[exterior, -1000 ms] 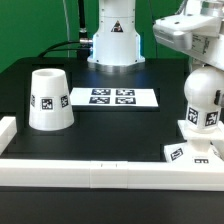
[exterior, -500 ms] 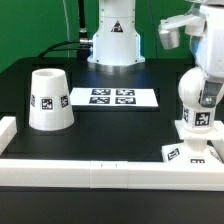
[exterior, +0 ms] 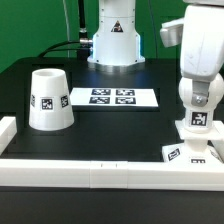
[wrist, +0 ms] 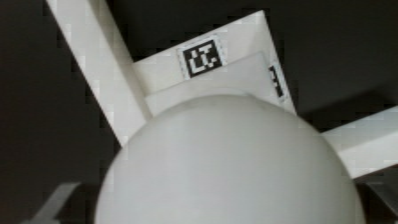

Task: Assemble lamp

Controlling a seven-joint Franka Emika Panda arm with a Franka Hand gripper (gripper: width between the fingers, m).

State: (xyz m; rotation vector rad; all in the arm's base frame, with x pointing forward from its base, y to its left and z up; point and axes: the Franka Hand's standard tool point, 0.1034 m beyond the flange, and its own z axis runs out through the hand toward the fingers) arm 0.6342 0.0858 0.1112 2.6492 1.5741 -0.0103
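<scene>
The rounded white bulb point(exterior: 199, 112) stands upright on the low blocky base point(exterior: 190, 152) at the exterior view's right, by the front rail. My gripper point(exterior: 200, 80) comes down from above and is shut on the bulb's top, with the white hand covering the grip. In the wrist view the bulb point(wrist: 222, 165) fills the picture between my two fingers, and a dark finger point(wrist: 54, 200) shows at each side of it. The base's tagged top point(wrist: 201, 57) shows past it. The truncated-cone shade point(exterior: 48, 100) stands alone at the exterior view's left.
The marker board point(exterior: 112, 98) lies flat in the middle of the black table. White border rails run along the front point(exterior: 100, 172) and the left edge point(exterior: 8, 130). The arm's pedestal point(exterior: 113, 40) stands at the back.
My hand has turned about its upright axis over the bulb. The bulb's tags have shifted sideways, so the bulb has turned on the base. The shade has not moved.
</scene>
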